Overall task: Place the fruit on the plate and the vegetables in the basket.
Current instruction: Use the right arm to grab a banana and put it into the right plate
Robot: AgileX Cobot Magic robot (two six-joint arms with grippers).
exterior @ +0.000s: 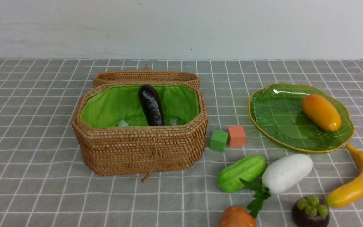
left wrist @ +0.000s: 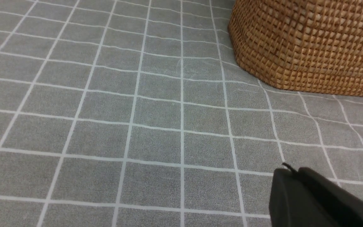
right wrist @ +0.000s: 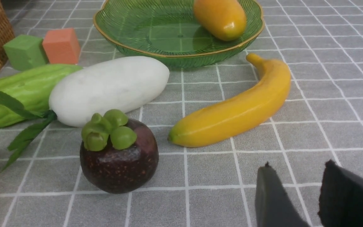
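The woven basket [exterior: 140, 148] stands open with its green lining showing, and the dark purple eggplant [exterior: 151, 105] leans inside it. On the green leaf plate [exterior: 276, 123] lies the mango [exterior: 321, 112]. The banana [exterior: 358, 179], mangosteen [exterior: 310, 211], white radish [exterior: 287, 172], green gourd [exterior: 241, 172] and orange-brown lump [exterior: 236, 217] lie on the cloth in front of the plate. My left gripper [left wrist: 291, 171] is shut and empty, low over the cloth well in front of the basket. My right gripper [right wrist: 298, 167] is open and empty, just short of the banana [right wrist: 238, 110] and mangosteen [right wrist: 120, 157].
A green cube [exterior: 218, 140] and an orange cube [exterior: 236, 136] sit between the basket and the plate. The basket's lid [exterior: 146, 76] lies folded back behind it. A grey checked cloth [exterior: 43, 189] covers the table, with a white wall behind.
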